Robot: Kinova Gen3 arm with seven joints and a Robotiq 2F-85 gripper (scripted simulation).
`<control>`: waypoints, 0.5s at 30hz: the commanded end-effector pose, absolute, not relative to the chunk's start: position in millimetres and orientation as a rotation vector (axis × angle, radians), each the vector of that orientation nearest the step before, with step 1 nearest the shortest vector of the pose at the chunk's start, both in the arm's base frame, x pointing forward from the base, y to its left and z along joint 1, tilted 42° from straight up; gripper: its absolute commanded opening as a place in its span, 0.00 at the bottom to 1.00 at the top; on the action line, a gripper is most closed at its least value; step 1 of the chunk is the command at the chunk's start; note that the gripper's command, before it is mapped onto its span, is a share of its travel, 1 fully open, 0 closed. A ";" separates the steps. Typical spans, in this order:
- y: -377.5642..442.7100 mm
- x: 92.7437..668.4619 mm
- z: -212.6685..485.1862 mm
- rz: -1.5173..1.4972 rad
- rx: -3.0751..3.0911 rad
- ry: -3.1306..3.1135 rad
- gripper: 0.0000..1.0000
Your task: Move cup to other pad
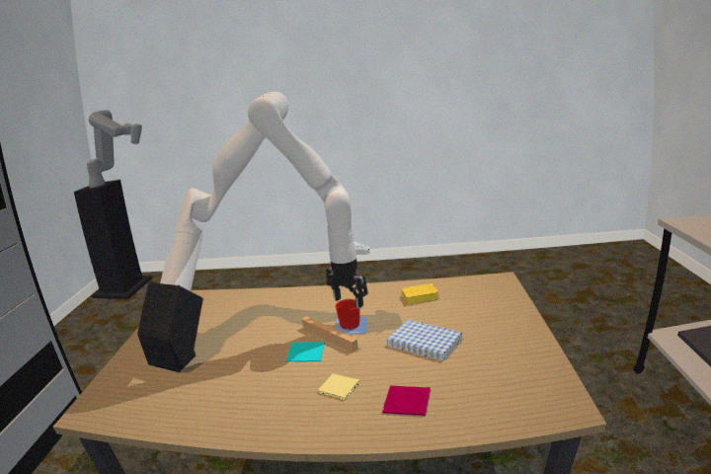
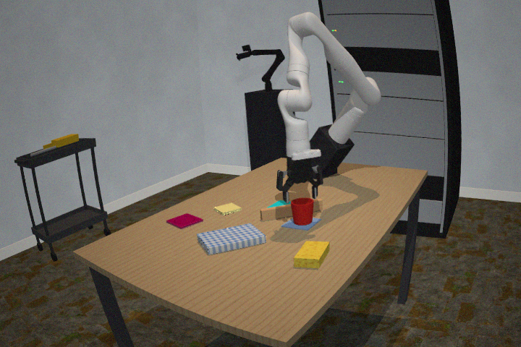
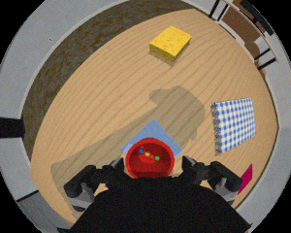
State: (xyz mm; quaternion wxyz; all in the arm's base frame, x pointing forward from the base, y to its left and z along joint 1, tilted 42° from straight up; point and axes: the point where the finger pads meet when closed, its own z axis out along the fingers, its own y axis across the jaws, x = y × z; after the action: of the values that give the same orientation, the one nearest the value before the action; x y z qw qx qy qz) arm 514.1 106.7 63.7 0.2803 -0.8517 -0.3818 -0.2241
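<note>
Jaws of the gripper [image 1: 348, 294] are standing fully spread, gripping nothing, just above the red cup [image 1: 348, 314] sitting on the blue pad [image 1: 358, 328].

Exterior: wooden rail [image 2: 274, 212] is lying beside the cup, below the jaws.

Wrist: marbles [image 3: 148, 154] are resting inside, between the fingers.

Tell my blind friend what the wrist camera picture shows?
A red cup with colored marbles inside stands on a blue pad, just below the open gripper. Farther off lie a yellow sponge and a checkered cloth.
</note>
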 end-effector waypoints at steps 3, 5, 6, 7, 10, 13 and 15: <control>124.4 519.2 48.7 -0.599 -2.279 -1.024 1.00; 128.9 520.4 45.0 -0.601 -2.277 -1.025 1.00; 128.9 520.4 45.0 -0.601 -2.277 -1.025 1.00; 128.9 520.4 45.0 -0.601 -2.277 -1.025 1.00; 134.7 522.0 41.3 -0.603 -2.275 -1.026 1.00; 137.9 521.5 38.1 -0.598 -2.273 -1.029 1.00; 138.9 521.3 36.9 -0.596 -2.273 -1.029 1.00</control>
State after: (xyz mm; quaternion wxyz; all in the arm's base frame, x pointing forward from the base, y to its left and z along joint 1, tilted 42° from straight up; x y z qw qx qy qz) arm 518.9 135.6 40.7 0.2841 -0.8489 -0.3859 -0.2231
